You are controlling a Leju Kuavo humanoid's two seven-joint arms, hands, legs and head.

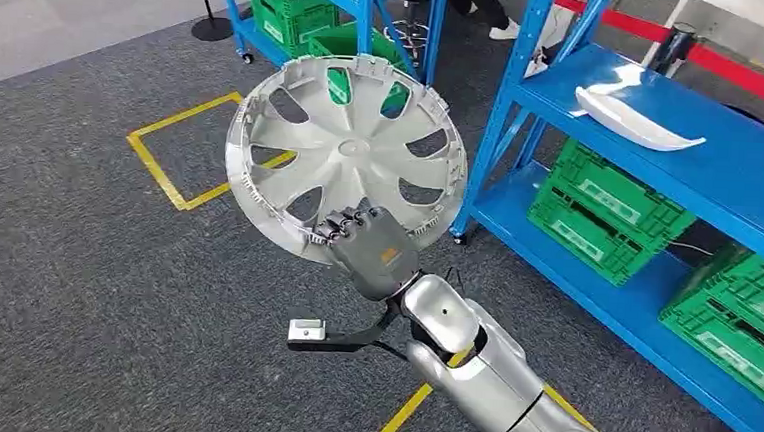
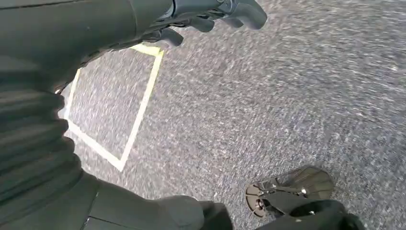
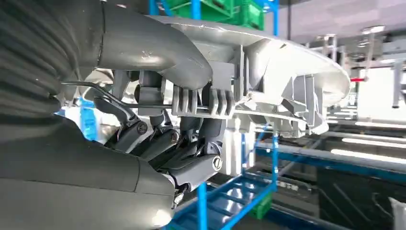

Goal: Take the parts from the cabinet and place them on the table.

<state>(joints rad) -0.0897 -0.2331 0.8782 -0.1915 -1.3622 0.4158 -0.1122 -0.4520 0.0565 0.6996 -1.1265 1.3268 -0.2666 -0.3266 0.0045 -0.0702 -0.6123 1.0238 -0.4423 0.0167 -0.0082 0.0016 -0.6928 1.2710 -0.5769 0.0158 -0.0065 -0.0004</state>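
Observation:
A silver wheel cover (image 1: 347,154) with several spokes is held up in the air, tilted, its back toward me. My right hand (image 1: 371,245) grips it by the lower rim, with the fingers hooked over the edge. The right wrist view shows the same rim and the clips on the wheel cover's (image 3: 287,67) back clamped between thumb and fingers (image 3: 191,153). My left hand (image 2: 143,19) hangs over the grey carpet, fingers apart, holding nothing. A white curved part (image 1: 635,116) lies on the top shelf of the blue cabinet (image 1: 742,168) at the right.
Green crates (image 1: 609,210) sit on the cabinet's lower shelf, with another crate (image 1: 742,328) nearer me. A second blue rack (image 1: 361,4) with green crates stands behind the wheel cover. Yellow tape squares (image 1: 176,158) mark the grey carpet on the left.

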